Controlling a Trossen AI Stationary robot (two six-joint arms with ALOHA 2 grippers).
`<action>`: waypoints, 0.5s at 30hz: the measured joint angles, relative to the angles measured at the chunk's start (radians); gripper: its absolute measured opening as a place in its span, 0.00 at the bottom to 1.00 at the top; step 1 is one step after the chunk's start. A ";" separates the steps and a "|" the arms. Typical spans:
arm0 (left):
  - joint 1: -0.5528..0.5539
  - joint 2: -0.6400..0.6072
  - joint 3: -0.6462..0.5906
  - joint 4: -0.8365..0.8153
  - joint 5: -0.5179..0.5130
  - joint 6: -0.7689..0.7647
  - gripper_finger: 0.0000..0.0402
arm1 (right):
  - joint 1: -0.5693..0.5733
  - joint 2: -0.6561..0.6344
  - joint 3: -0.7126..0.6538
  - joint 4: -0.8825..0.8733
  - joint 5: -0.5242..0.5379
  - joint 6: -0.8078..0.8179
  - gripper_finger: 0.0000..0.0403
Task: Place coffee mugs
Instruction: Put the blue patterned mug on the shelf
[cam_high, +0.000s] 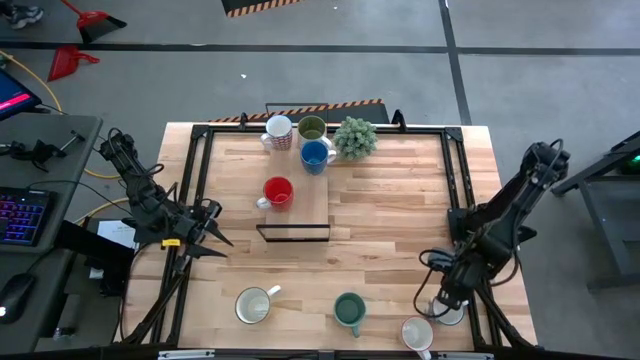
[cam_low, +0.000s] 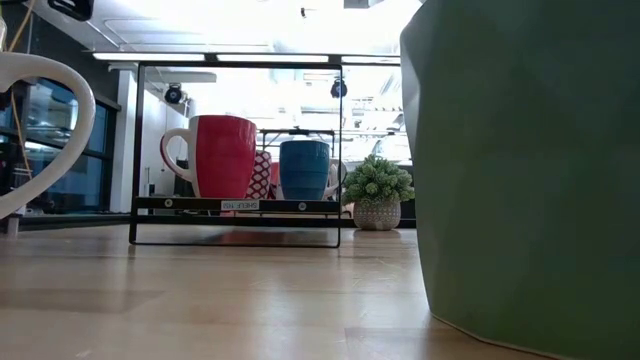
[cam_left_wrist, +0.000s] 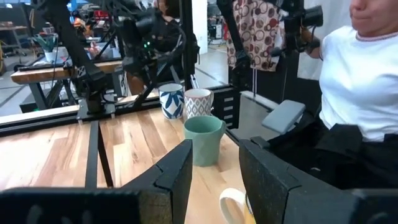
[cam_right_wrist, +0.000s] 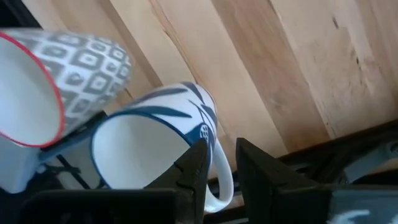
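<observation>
**Right gripper at a blue-patterned mug in the near right corner**

The right gripper (cam_high: 447, 300) is low over the table's near right corner, at the white mug with blue leaf markings (cam_right_wrist: 163, 142). In the right wrist view its two dark fingers (cam_right_wrist: 194, 168) stand narrowly apart on either side of that mug's white handle, at the rim; whether they actually press on it I cannot tell. Just beside this mug sits a white mug with a grey diamond pattern and red rim (cam_right_wrist: 59, 78).

The left gripper (cam_high: 212, 232) waits over the table's left side, well apart from any mug, its jaws parted and holding nothing.

On the wooden table (cam_high: 390, 215), a black wire rack (cam_high: 294, 232) stands near the middle with the red mug (cam_high: 277, 191) on it. Behind that, at the far edge, are a white patterned mug (cam_high: 278, 130), an olive green mug (cam_high: 312, 128) and a blue mug (cam_high: 316, 155), next to a small potted plant (cam_high: 355, 137). Along the near edge stand a cream mug (cam_high: 254, 305) and a teal mug (cam_high: 349, 311).

A person in a white shirt (cam_left_wrist: 354, 81) shows beyond the table in the left wrist view.
</observation>
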 joint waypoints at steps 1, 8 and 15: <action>0.000 0.000 0.000 0.009 0.000 0.000 0.30 | 0.005 0.007 0.000 0.001 -0.003 -0.003 0.17; 0.000 0.000 0.000 0.027 0.000 0.000 0.30 | 0.049 0.014 0.000 0.016 -0.014 -0.003 0.17; 0.000 0.000 0.000 0.026 0.000 0.000 0.30 | 0.075 0.014 0.000 0.061 -0.010 0.003 0.17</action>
